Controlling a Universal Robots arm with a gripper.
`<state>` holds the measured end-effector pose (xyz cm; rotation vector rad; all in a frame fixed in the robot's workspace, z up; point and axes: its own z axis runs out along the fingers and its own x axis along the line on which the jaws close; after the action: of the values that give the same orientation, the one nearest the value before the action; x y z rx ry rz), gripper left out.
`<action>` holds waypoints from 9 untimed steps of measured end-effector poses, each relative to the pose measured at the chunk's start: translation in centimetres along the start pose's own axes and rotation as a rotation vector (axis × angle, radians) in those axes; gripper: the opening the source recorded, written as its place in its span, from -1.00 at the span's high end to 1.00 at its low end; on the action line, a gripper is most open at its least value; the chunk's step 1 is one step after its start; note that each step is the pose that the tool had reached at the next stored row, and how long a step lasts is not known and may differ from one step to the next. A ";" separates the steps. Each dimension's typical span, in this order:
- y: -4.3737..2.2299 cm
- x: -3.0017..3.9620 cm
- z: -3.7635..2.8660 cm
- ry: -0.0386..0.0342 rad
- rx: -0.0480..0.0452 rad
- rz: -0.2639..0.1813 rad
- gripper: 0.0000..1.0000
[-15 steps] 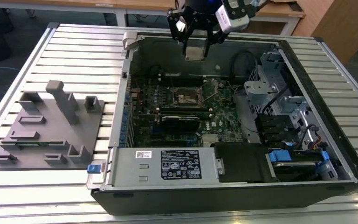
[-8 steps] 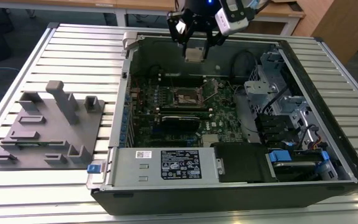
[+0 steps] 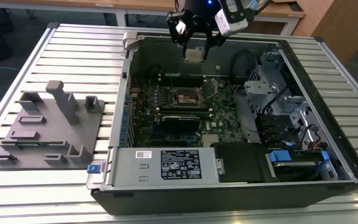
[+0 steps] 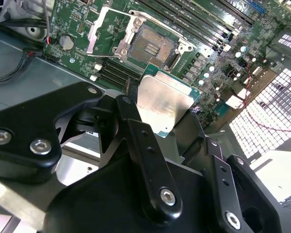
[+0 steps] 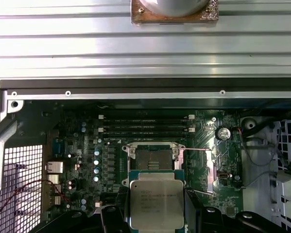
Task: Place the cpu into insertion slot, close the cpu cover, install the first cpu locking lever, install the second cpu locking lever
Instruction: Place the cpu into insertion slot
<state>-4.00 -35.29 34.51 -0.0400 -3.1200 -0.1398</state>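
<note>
**CPU gripped above the board, nothing seated yet**

Exterior view: the hand [image 3: 196, 45] is over the far end of the open PC case [image 3: 229, 203] and clamped on the cpu [image 3: 195, 56]. The chip hangs in the air, well apart from the insertion slot [image 3: 188, 96] on the board below. The case sits on the slatted counter [image 3: 79, 51], w/ a grey fixture block [image 3: 42, 126] beside it on the exterior view's left.

Second wrist view: the cpu [image 4: 162, 102] is pinched between the black fingers [image 4: 140, 141], metal top toward the cam. Beyond it the insertion slot [image 4: 152, 47] is bare, its dark centre exposed. The cpu cover [image 4: 104, 31] looks swung open next to it.

First wrist view: the cpu [image 5: 156, 204] is nearest the cam. The insertion slot [image 5: 154, 159] beyond it has nothing in it, and the memory slots [image 5: 145, 127] lie further on.

My read on progress: step 1 is under way but not done, since the chip is picked up and near the socket w/o touching it. Closing the cover and both locking levers are all left to do. I can't make out the levers' position for sure.
</note>
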 end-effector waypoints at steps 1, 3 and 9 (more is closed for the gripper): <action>0.00 0.00 0.00 0.0001 0.0000 0.000 -0.08; 0.00 0.00 0.03 -0.0001 -0.0002 0.000 -0.08; -0.04 -0.01 0.49 0.0000 -0.0003 0.000 -0.08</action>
<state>-4.00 -35.29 34.01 -0.0400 -3.1200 -0.1403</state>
